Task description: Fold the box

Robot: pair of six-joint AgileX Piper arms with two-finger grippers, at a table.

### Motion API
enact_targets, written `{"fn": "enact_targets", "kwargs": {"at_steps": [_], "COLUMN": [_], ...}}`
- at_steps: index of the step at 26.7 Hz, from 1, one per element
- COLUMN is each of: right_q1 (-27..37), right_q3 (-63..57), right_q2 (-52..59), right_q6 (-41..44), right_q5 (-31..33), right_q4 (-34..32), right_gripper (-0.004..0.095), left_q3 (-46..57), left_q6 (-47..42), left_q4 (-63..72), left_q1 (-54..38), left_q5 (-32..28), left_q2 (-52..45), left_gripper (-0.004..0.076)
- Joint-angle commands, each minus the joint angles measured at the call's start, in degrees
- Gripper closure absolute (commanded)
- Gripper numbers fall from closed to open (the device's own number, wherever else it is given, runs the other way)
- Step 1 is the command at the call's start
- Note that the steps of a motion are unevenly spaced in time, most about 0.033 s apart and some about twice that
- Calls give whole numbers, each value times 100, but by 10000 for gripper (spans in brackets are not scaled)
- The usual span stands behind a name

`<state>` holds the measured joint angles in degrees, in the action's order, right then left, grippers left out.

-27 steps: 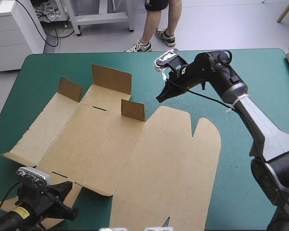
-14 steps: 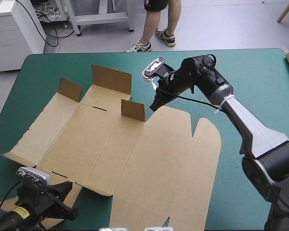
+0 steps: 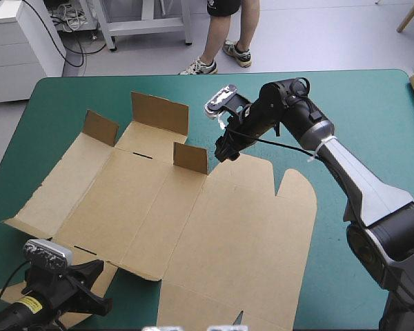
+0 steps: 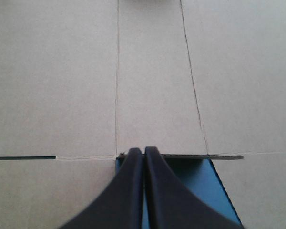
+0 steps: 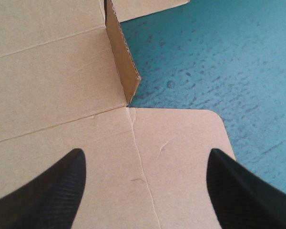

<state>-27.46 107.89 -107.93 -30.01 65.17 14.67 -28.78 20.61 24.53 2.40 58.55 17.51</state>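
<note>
Right claw (image 3: 224,153) spread over box (image 3: 214,227) | long axis far-left to near-right

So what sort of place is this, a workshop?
Most likely a robotics test bench: a left gripper and a right gripper on robot arms reach over a teal-green covered table, where a cut brown box lies mostly flat.

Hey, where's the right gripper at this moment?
In the high view, the right gripper, open, hangs over the brown box at its far edge, just right of the small raised flap, near the middle of the table.
</note>
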Motion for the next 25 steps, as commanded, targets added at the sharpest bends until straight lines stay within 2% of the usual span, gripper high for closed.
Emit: {"fn": "enact_targets", "kwargs": {"at_steps": [1,7,10,18,22,25], "right_q1": [-6,-6,-6,-6,-16,-94], "right_q3": [191,191,191,199,317,530], "right_q2": [283,283,283,57,-307,-474], "right_q6": [6,179,-99,-120,-756,-941], "right_q5": [-45,-48,-300,-1013,-1048,-1120], "right_q4": [124,145,208,272,675,719], "right_gripper": [159,168,168,168,170,171], "left_q3": [-137,-137,-137,-137,-137,-137], "left_q6": [-45,-45,-45,-45,-45,-45], "left_q4": [179,179,179,179,179,179], "left_q1": [-12,-12,-12,-12,-12,-12], "left_q5": [-298,-298,-298,-298,-298,-298], "left_q2": [64,64,64,64,64,64], "left_gripper": [731,731,731,731,731,731]}}
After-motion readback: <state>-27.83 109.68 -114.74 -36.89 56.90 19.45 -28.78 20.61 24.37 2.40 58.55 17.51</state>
